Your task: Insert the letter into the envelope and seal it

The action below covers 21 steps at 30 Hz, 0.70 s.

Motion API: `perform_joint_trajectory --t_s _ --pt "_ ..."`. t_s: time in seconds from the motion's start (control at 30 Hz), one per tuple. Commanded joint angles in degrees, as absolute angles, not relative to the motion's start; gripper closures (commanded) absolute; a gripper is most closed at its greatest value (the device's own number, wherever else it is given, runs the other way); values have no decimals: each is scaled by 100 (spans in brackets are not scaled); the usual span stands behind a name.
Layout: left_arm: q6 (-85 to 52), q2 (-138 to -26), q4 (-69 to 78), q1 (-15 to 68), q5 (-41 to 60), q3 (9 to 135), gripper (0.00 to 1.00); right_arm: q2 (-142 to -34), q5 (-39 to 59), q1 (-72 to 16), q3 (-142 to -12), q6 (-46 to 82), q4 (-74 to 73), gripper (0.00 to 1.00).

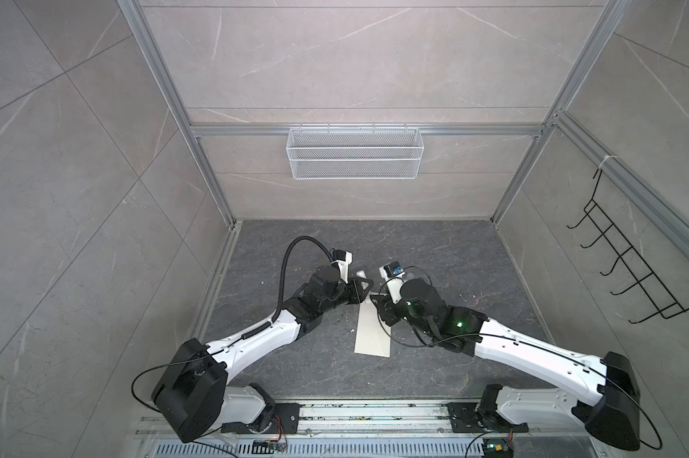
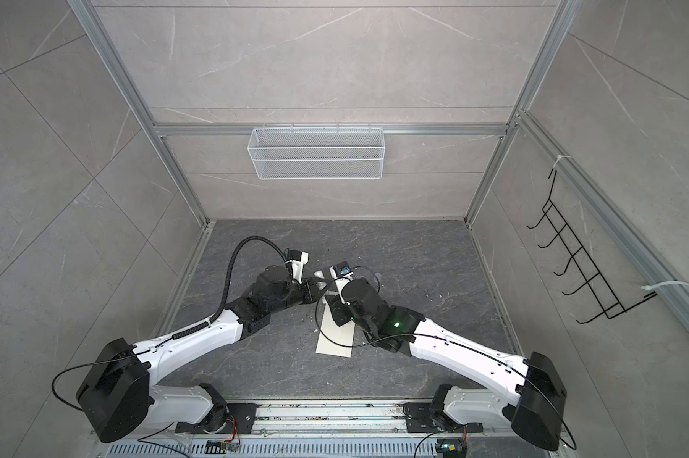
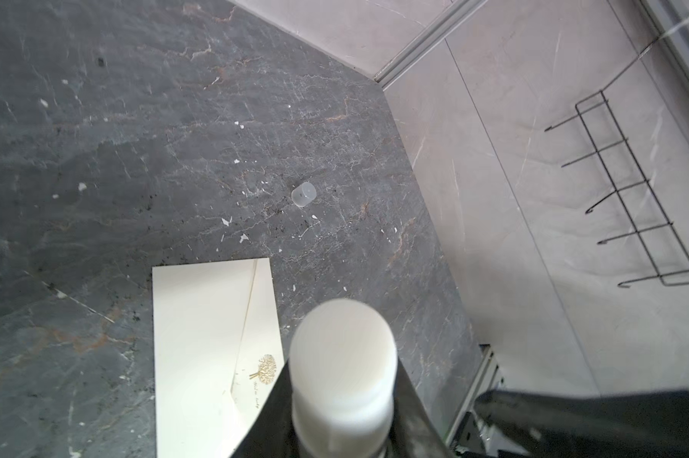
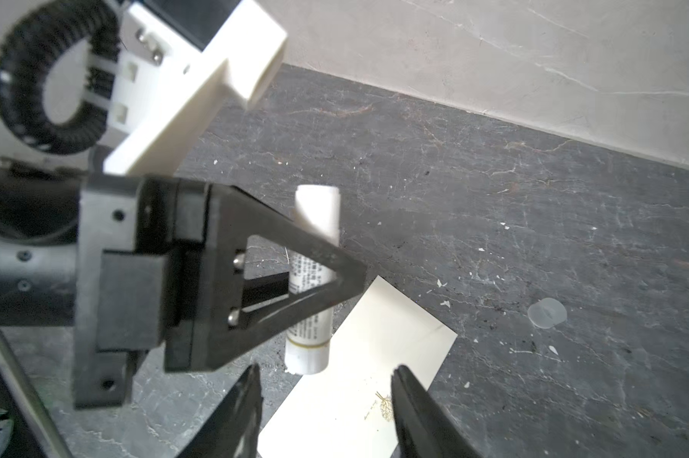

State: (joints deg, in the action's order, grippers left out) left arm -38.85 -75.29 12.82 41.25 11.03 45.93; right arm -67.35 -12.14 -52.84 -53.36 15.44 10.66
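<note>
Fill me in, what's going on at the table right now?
The left gripper holds a white tube near the far end of the envelope, which lies flat on the dark table with its flap apparently folded down. The right gripper hovers open over the envelope, holding nothing. A small clear cap lies apart on the table. The letter is not in sight.

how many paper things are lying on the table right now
1: the cream envelope lies flat in the middle of the dark table, emblem side up. No separate letter shows; it may be inside the envelope or otherwise hidden from these views.
</note>
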Motion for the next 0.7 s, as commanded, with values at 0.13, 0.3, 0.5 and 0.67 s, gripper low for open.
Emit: perform_joint_trajectory --t_s 0.13,0.3,0.5,0.67 --pt "-1988 -6925 1760 4130 1431 4295 100 -6227 344 -4742 -5092 1729 1120 33" --pt "-1095 -6727 2273 4153 1766 3907 100 -6143 710 -4655 -5194 1725 1247 27" --pt "-356 -6548 3034 4247 1942 3441 100 -6139 782 -4629 -5300 1740 1345 25" --pt "-97 -6439 3424 4326 2030 3203 100 -6117 721 -4611 -5309 1749 1367 23"
